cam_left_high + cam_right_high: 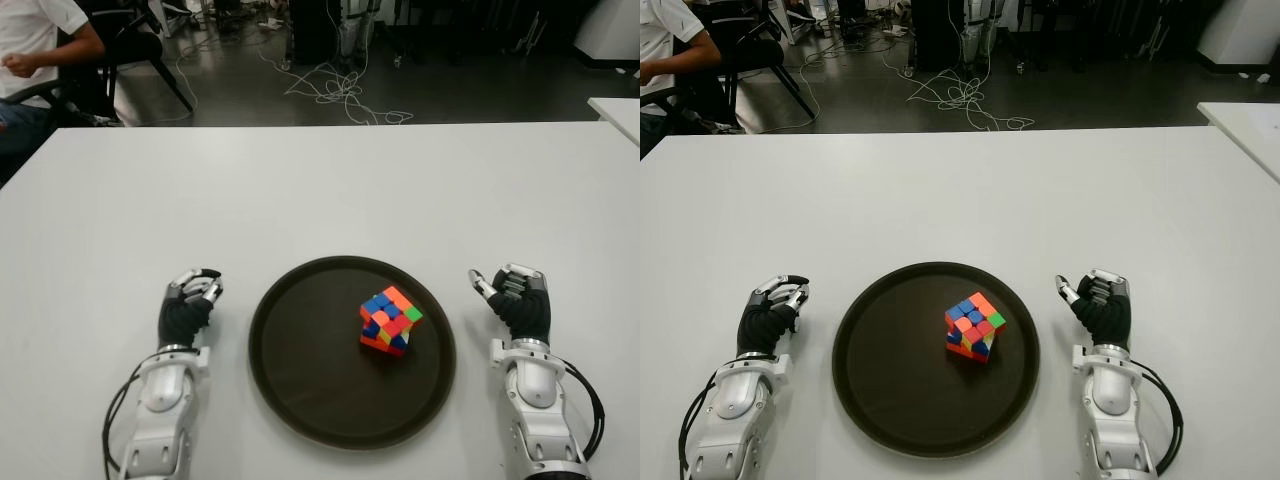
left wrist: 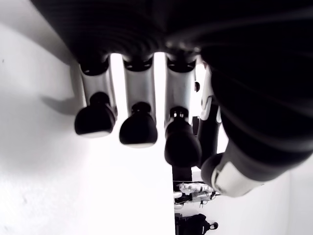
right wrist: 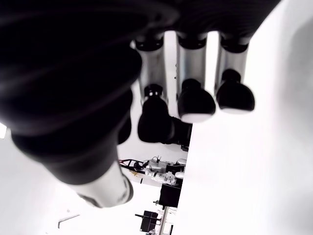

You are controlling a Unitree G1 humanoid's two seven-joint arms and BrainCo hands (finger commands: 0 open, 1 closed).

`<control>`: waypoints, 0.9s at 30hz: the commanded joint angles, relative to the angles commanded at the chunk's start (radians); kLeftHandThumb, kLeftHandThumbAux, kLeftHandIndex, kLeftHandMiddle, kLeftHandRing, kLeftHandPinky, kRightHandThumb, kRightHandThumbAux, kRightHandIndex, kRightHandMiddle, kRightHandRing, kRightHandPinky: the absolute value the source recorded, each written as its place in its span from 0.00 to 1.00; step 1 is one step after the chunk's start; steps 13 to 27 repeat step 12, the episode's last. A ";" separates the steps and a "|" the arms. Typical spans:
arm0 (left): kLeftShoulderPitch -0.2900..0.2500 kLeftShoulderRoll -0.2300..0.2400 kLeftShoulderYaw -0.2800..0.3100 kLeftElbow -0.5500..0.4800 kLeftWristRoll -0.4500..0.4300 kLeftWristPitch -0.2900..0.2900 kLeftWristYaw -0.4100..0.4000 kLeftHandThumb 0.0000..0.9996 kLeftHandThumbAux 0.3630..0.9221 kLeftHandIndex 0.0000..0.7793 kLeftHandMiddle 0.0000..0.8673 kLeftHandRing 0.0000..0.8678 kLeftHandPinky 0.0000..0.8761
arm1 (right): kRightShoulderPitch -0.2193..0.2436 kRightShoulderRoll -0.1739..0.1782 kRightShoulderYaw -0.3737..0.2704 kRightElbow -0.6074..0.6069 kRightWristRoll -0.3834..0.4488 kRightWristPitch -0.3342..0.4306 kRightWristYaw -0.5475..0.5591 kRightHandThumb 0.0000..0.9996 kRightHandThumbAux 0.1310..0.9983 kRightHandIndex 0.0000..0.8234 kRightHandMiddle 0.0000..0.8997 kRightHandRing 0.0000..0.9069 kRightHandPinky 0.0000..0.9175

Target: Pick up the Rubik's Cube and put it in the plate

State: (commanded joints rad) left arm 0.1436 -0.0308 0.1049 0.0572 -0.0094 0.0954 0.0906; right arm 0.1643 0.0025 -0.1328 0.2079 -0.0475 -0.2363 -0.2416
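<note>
The Rubik's Cube (image 1: 389,321) lies tilted inside the round dark brown plate (image 1: 300,380), right of the plate's middle. My left hand (image 1: 188,305) shows on the white table just left of the plate. Its fingers (image 2: 138,128) are relaxed and hold nothing. Just right of the plate is my right hand (image 1: 515,298), its fingers (image 3: 195,103) likewise loosely bent with nothing in them. Neither hand touches the cube or the plate.
The white table (image 1: 320,190) stretches bare behind the plate. A seated person (image 1: 35,45) is at the far left beyond the table. Cables (image 1: 335,90) lie on the dark floor behind. A second white table's corner (image 1: 618,112) shows at far right.
</note>
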 joint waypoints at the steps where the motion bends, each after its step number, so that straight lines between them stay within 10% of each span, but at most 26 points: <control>1: 0.000 0.000 0.000 0.000 0.000 -0.001 0.000 0.71 0.61 0.57 0.94 0.95 0.93 | 0.000 0.001 0.000 0.000 0.001 -0.003 0.000 0.33 0.84 0.95 0.94 0.94 0.93; 27: -0.005 0.003 0.000 0.021 0.006 -0.021 0.002 0.71 0.61 0.57 0.94 0.95 0.93 | -0.003 0.002 0.002 0.003 0.011 -0.017 0.007 0.34 0.84 0.96 0.94 0.94 0.93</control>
